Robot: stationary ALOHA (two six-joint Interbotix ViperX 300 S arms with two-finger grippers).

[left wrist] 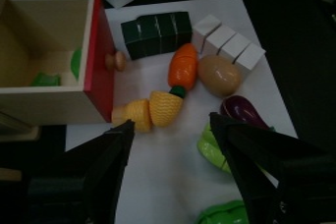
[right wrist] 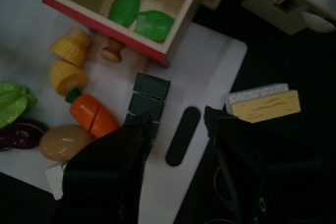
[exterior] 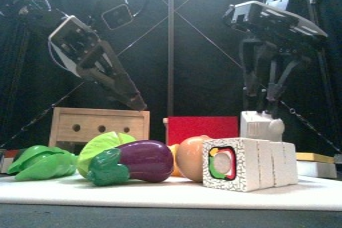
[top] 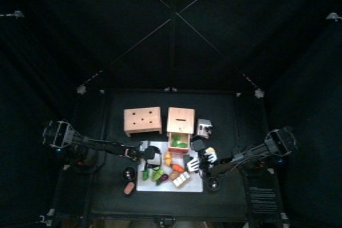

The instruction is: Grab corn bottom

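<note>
The corn is yellow and lies in two parts side by side on the white mat, between the red-sided wooden box and the eggplant. My left gripper hovers over the mat just short of the corn, its jaws wide open with nothing between them. The right wrist view shows the corn beside the box of green leaves. My right gripper is open over the mat's edge, away from the corn. In the front view a bit of the corn shows between the eggplant and the onion.
A carrot, an onion, dark and white sushi rolls and green lettuce crowd the mat around the corn. A black oblong hole in the mat and a yellow-white block lie near the right gripper.
</note>
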